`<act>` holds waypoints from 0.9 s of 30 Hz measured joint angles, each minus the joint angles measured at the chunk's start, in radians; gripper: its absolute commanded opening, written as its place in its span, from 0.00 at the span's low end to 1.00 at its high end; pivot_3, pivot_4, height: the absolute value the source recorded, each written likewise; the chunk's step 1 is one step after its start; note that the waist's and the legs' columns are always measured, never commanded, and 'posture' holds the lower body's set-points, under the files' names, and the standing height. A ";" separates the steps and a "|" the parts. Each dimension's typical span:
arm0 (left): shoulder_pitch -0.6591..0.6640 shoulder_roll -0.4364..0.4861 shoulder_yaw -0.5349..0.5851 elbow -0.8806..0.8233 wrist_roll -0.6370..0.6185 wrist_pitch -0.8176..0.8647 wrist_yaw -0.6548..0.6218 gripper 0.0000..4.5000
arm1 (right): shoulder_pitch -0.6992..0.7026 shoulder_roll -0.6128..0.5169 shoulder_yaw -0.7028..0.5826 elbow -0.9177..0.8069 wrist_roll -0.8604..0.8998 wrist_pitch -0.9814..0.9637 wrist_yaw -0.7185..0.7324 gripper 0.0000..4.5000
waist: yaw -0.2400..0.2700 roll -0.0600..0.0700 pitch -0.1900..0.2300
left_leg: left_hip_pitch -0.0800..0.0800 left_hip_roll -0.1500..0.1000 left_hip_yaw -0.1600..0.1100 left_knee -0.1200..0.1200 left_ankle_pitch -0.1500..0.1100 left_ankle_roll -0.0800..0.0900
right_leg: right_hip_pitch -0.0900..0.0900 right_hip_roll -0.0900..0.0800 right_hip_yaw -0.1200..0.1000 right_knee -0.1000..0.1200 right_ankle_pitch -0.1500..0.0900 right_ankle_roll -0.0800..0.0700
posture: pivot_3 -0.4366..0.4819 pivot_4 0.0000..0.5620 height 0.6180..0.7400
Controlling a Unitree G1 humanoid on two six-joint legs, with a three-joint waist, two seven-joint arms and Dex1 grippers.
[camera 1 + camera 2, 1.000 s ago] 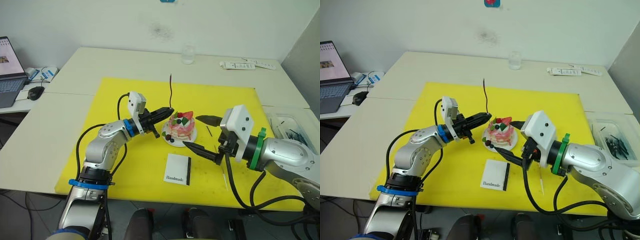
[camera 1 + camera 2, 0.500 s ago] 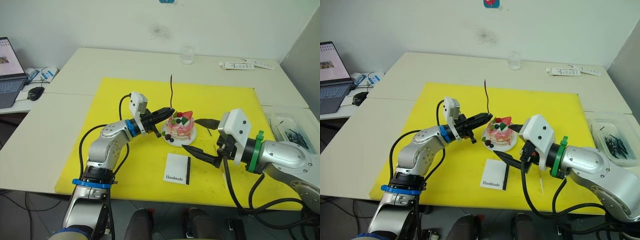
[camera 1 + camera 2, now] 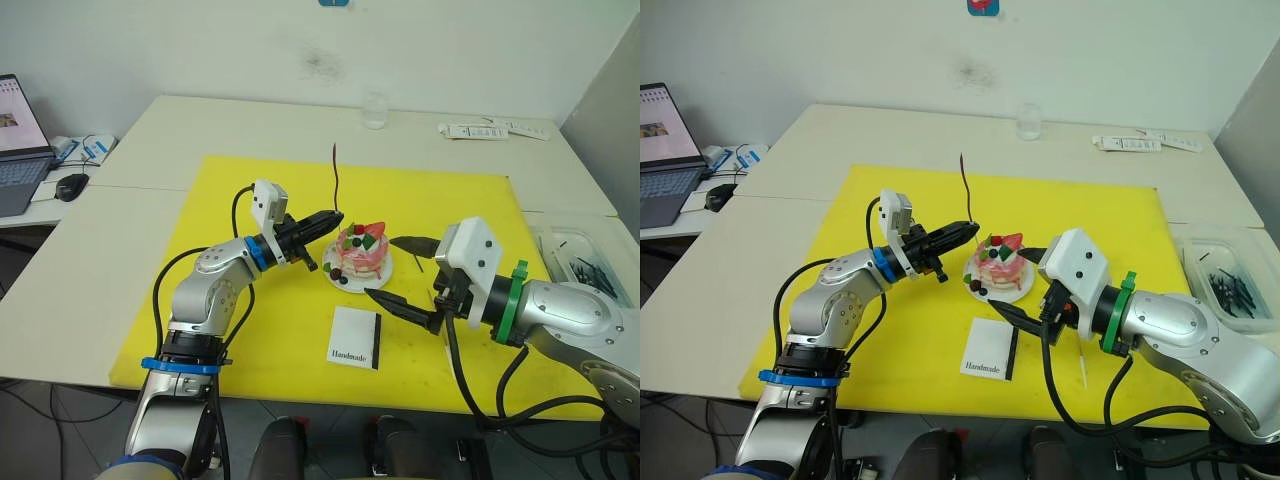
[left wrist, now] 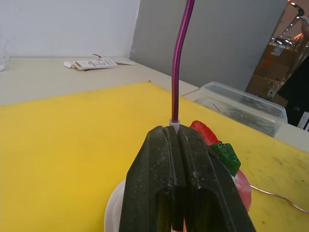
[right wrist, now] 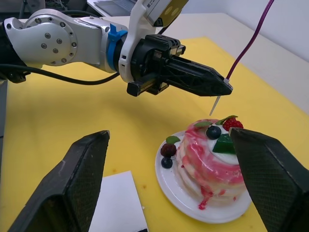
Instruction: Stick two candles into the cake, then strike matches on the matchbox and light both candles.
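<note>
Pale cream surface (image 3: pixel 250 125) carries a big yellow mat (image 3: pixel 290 330), and most of the things sit on that mat. Off the mat, at the robot's far left, stand a laptop (image 3: pixel 20 140) and a dark mouse (image 3: pixel 71 186); a clear plastic bin (image 3: pixel 575 255) holding short dark sticks sits at the right edge, and a clear glass (image 3: pixel 375 109) and a flat white strip of packets (image 3: pixel 495 130) lie along the far side. Near the mat's middle the cake (image 3: pixel 360 254) sits on its small white plate, with the matchbox (image 3: pixel 355 338) lying flat just in front of it (black strip toward the robot's right). The right claw (image 3: pixel 398 272) is spread wide beside the cake on its right, one finger near the plate's front rim and the other behind, touching neither. The left claw (image 3: pixel 337 217) is clamped on a candle (image 3: pixel 335 180) near its white lower end, just left of the cake; the candle rises tilted, its white tip hanging in the air above the cream. A second candle (image 3: pixel 449 358) lies flat on the mat, under the right arm.
</note>
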 measured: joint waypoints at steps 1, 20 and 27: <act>0.002 -0.001 -0.001 0.000 0.003 -0.003 0.000 0.00 | 0.000 0.001 0.000 0.000 -0.005 0.002 0.000 0.92 | 0.000 0.000 0.000 | 0.000 0.000 0.000 0.000 0.000 0.000 | 0.000 0.000 0.000 0.000 0.000 0.000 | 0.48 0.27 0.72; 0.041 -0.017 -0.032 0.039 0.077 -0.116 -0.032 0.00 | 0.000 0.016 -0.001 -0.002 -0.016 0.013 0.003 0.92 | 0.000 0.000 0.000 | 0.000 0.001 0.000 0.009 0.000 0.000 | 0.002 0.000 0.000 0.002 0.002 0.002 | 0.48 0.27 0.72; 0.043 -0.056 -0.032 0.047 0.082 -0.137 -0.013 0.00 | 0.000 0.016 -0.001 -0.002 -0.016 0.013 0.012 0.92 | 0.000 0.000 0.000 | -0.001 0.000 0.000 0.010 0.000 0.000 | 0.002 0.000 0.001 0.002 0.003 0.002 | 0.48 0.27 0.72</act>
